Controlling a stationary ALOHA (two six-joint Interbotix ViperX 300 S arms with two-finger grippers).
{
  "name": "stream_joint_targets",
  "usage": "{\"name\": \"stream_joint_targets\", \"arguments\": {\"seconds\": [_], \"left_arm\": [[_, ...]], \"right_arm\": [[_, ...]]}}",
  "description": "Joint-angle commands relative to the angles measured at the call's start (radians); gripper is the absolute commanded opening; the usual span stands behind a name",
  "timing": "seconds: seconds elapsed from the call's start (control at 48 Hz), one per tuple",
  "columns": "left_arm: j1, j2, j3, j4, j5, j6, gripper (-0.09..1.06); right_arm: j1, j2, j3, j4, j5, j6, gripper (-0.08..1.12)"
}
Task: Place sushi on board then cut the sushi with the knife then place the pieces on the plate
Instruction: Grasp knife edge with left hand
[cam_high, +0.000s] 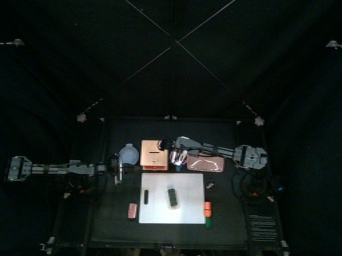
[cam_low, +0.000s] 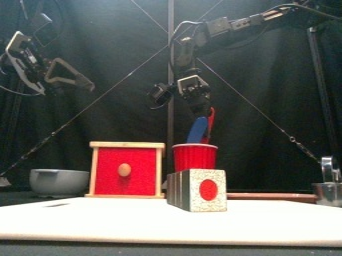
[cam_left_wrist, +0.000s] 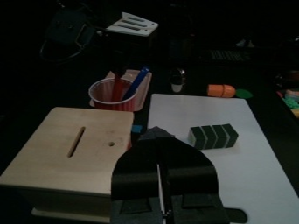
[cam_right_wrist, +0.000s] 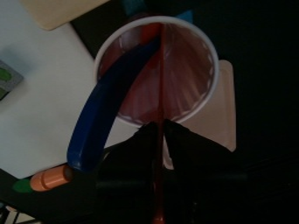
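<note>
Right gripper (cam_right_wrist: 163, 131) poised directly over the red cup (cam_low: 195, 158), tips well above the cup's mouth. Jaws part open, a gap between them. Thin red strip seen in that gap, in line with the red knife (cam_right_wrist: 153, 79) standing in the cup; read as holding the red knife's upper end. Blue knife (cam_low: 201, 128) in the same cup, not held, leaning out over the rim to one side of the jaws.

Red cup upright, just beside the wooden box (cam_low: 127, 169) on the box's right. Pink tray (cam_high: 207, 161) flat on the table to the right of the cup, under the right arm. Blue-grey bowl (cam_low: 59, 181) left of the box.

White cutting board (cam_high: 154, 200) in front of box and cup. Sushi roll (cam_low: 201, 189) lying on the board near its middle, blocks together, uncut, red-dotted end toward the table's front.

Left gripper (cam_left_wrist: 158, 142) raised at the left, near the board's back left corner and the box. Jaws closed, nothing between them.

Orange toy (cam_left_wrist: 219, 89) off the board's right edge. Second small toy (cam_high: 132, 209) off the board's left edge. Kinds not discernible.
</note>
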Motion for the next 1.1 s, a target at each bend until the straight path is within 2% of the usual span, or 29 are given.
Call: {"name": "stream_joint_targets", "arguments": {"seconds": [0.021, 0.583, 1.0, 1.104], "left_arm": [[0.002, 0.002, -0.012, 0.0, -0.005, 0.0, -0.03], [0.002, 0.002, -0.018, 0.0, -0.005, 0.0, -0.03], [0.002, -0.005, -0.025, 0.0, -0.011, -0.003, -0.03], [0.002, -0.014, -0.025, 0.0, -0.011, -0.005, -0.03]], "right_arm": [[-0.008, -0.029, -0.043, 0.003, 0.012, -0.002, 0.44], [-0.017, -0.091, -0.132, -0.008, 0.126, -0.003, 0.42], [-0.011, -0.262, -0.179, -0.009, 0.15, 0.009, 0.42], [-0.002, -0.337, -0.167, -0.046, 0.144, 0.011, 0.42]]}}
